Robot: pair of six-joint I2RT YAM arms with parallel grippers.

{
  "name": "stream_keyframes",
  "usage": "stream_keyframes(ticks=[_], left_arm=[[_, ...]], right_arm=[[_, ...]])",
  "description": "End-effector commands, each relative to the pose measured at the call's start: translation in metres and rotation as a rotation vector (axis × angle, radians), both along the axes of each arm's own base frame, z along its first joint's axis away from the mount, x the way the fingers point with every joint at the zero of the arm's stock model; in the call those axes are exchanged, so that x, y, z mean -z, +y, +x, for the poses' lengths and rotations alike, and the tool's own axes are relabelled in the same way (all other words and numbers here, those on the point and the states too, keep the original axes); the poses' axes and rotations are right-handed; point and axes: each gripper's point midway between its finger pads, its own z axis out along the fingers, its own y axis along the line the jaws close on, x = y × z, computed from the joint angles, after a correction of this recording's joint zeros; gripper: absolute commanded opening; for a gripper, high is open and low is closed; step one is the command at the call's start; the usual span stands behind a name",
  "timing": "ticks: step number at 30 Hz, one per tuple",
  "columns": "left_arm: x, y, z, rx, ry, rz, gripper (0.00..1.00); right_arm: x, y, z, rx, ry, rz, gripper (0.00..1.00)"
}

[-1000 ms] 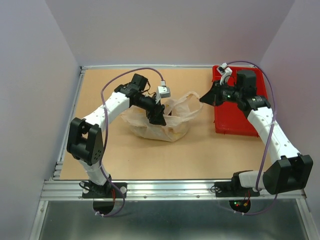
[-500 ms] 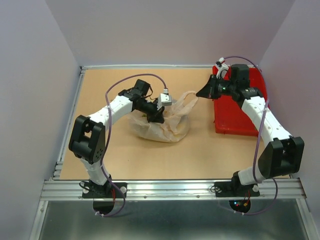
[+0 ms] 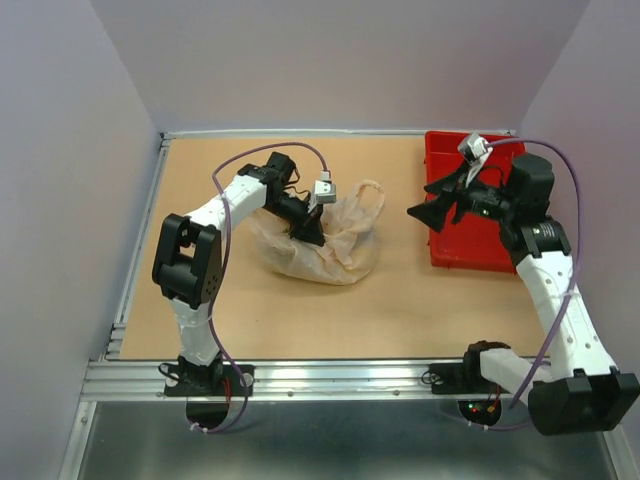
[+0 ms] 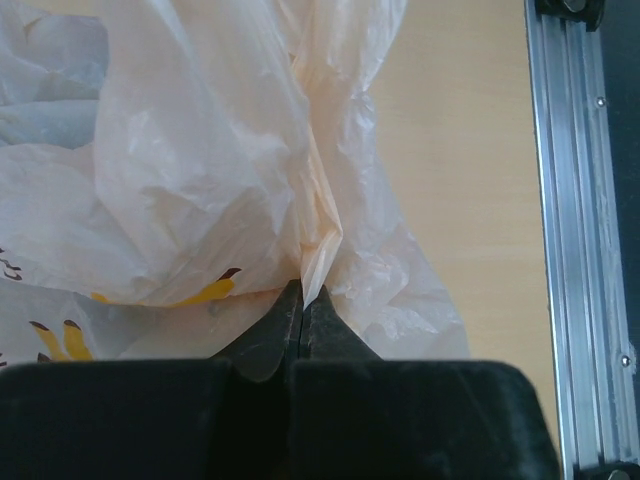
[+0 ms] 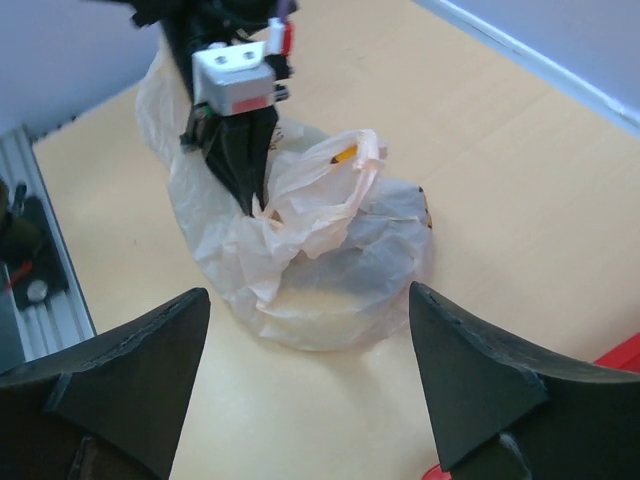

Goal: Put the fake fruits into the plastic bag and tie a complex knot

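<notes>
The plastic bag lies crumpled in the middle of the table, whitish with yellow-orange print. My left gripper points down into its top and is shut on a fold of the film. One handle loop stands slack on the bag's right side. My right gripper hangs open to the right of the bag, clear of it, with nothing between its fingers. The fake fruits are hidden by the bag's film. The knot is not in view.
A red tray sits at the back right, under my right arm, with a corner of it showing in the right wrist view. An aluminium rail borders the table, and purple walls stand close around it.
My right gripper has opened, let go of the bag's handle and drawn back to the right. The stretched handle has fallen slack onto the bag. My left gripper has stayed at the bag's top.
</notes>
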Motion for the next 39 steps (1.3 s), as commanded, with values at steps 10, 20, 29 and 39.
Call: stream_keyframes(ticks=[10, 20, 29, 39], left_arm=[[-0.025, -0.002, -0.016, 0.063, -0.019, -0.061, 0.0], [-0.027, -0.008, -0.01, 0.064, -0.014, -0.055, 0.0], [-0.021, -0.011, -0.019, 0.131, 0.0, -0.048, 0.0], [-0.016, -0.015, -0.014, 0.132, -0.039, -0.057, 0.0]], right_arm=[[0.118, 0.021, 0.016, -0.324, -0.223, -0.132, 0.93], [0.104, 0.104, 0.024, -0.46, -0.292, 0.022, 0.93], [0.1, 0.137, 0.04, -0.422, -0.235, 0.13, 0.93], [0.088, 0.157, 0.051, -0.297, -0.019, 0.276, 0.71]])
